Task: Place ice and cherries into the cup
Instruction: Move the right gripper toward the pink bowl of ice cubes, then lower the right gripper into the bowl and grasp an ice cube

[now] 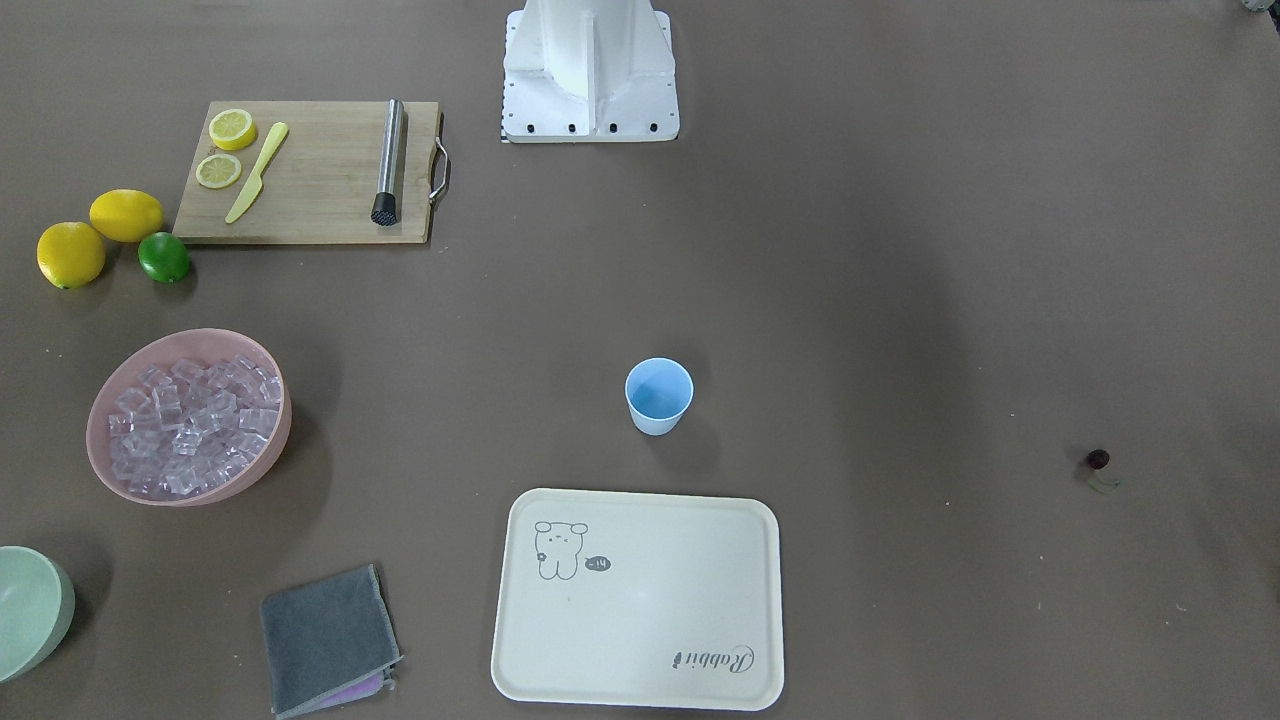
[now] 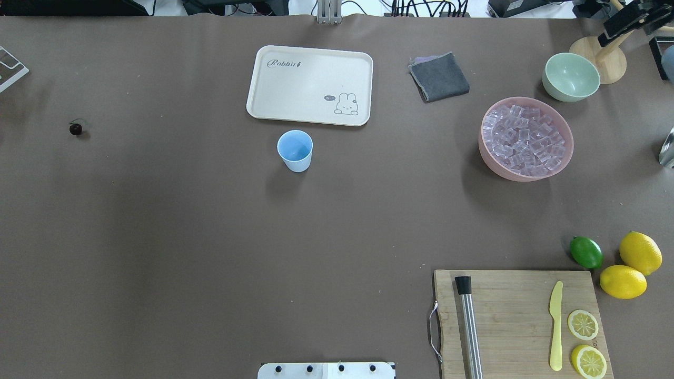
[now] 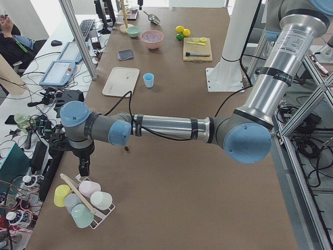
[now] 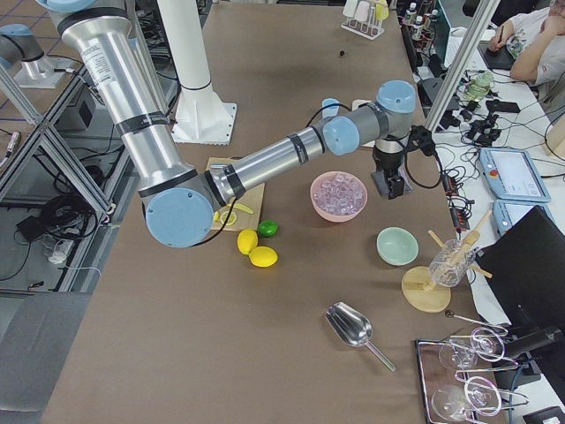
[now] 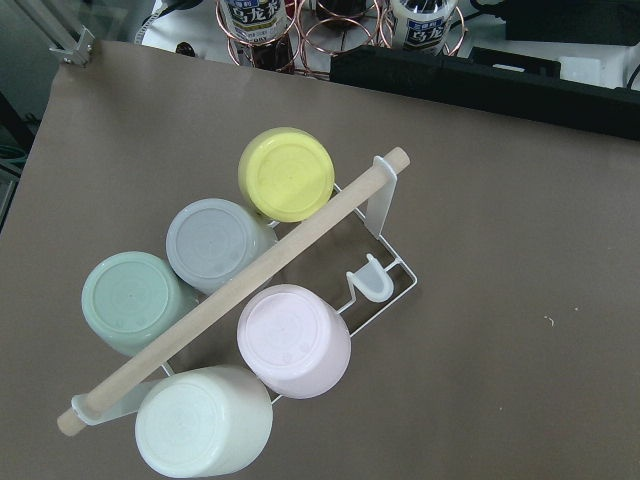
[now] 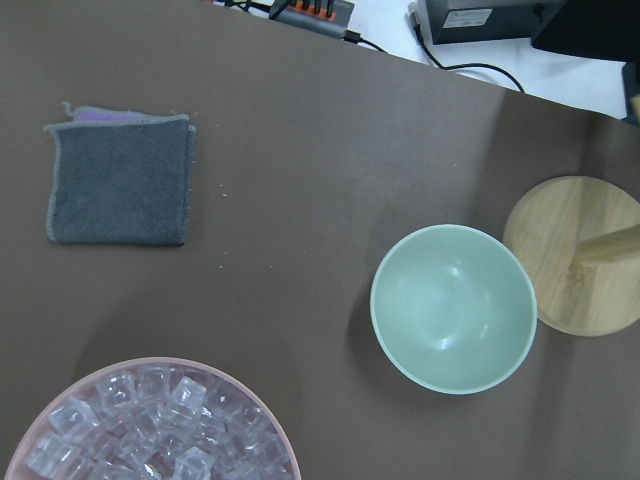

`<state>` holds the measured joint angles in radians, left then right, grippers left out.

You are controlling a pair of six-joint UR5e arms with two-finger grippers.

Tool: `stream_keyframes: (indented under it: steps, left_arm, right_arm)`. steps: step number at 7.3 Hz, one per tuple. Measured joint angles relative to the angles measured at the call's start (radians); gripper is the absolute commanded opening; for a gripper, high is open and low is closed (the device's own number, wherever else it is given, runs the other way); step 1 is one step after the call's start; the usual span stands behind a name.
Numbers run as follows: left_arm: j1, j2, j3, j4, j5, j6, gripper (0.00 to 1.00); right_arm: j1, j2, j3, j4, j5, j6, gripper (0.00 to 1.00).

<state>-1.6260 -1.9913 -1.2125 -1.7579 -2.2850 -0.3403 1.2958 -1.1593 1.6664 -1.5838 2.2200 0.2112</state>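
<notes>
The light blue cup [image 1: 659,395] stands upright in the middle of the table, beside the tray; it also shows in the overhead view [image 2: 295,150]. The ice [image 1: 190,420] fills a pink bowl [image 1: 281,430] and shows in the right wrist view [image 6: 150,430]. One dark cherry [image 1: 1098,460] lies alone on the table far towards my left arm's end [image 2: 76,128]. My left gripper [image 3: 83,167] hangs above a rack of cups, beyond the cherry [image 3: 125,150]. My right gripper [image 4: 389,184] hangs beside the pink bowl. I cannot tell whether either is open or shut.
A cream tray [image 1: 640,600], a grey cloth [image 1: 328,640] and a pale green bowl [image 1: 30,610] lie along the far side. A cutting board [image 1: 310,170] holds a muddler, a knife and lemon slices, with lemons and a lime [image 1: 163,257] beside it. A cup rack [image 5: 250,340] sits under my left wrist.
</notes>
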Motion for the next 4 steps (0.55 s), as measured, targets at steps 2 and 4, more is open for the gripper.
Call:
stream_keyframes:
  steps: [2, 4]
  left_arm:
    - [-0.001, 0.000, -0.025, 0.000, -0.001, -0.001, 0.98]
    - [-0.006, 0.001, -0.043, 0.000, 0.000, 0.000, 0.98]
  right_arm:
    - [-0.146, 0.004, 0.022, 0.002, -0.134, 0.008, 1.00]
    - [-0.234, -0.027, 0.027, 0.018, -0.192, 0.009, 1.00]
